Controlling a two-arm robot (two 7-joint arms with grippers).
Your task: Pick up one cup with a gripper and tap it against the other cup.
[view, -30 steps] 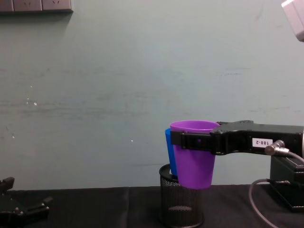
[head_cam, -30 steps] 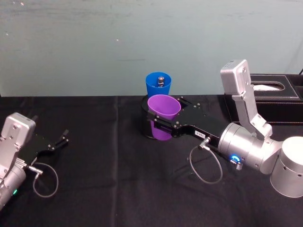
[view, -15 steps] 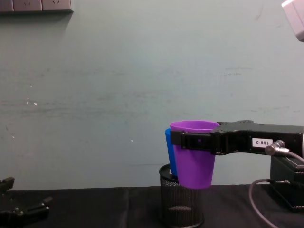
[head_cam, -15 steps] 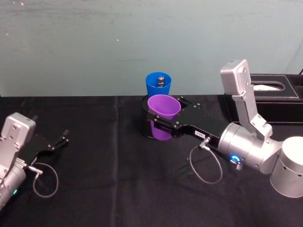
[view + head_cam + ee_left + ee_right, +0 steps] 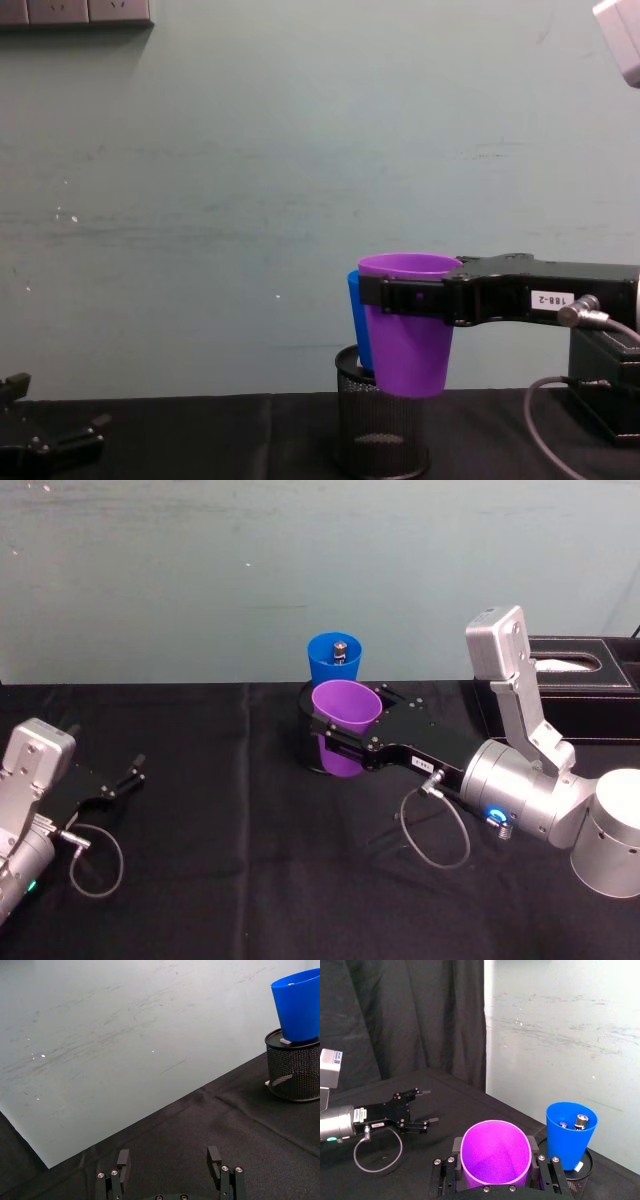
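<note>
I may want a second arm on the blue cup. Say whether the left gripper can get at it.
Probably yes, reach permitting. The open left gripper at far left has an unblocked line to the blue cup on the upturned mesh holder; the right gripper holds the purple cup on its near side.

**Scuffed wall above black cloth**

A pale green-grey painted wall (image 5: 250, 180), streaked with scuffs, spans the upper frame. White wall sockets (image 5: 75, 10) sit at the upper left. A wrinkled black tablecloth (image 5: 250, 880) covers the lower frame. A black pleated curtain (image 5: 395, 1020) hangs at left.
</note>
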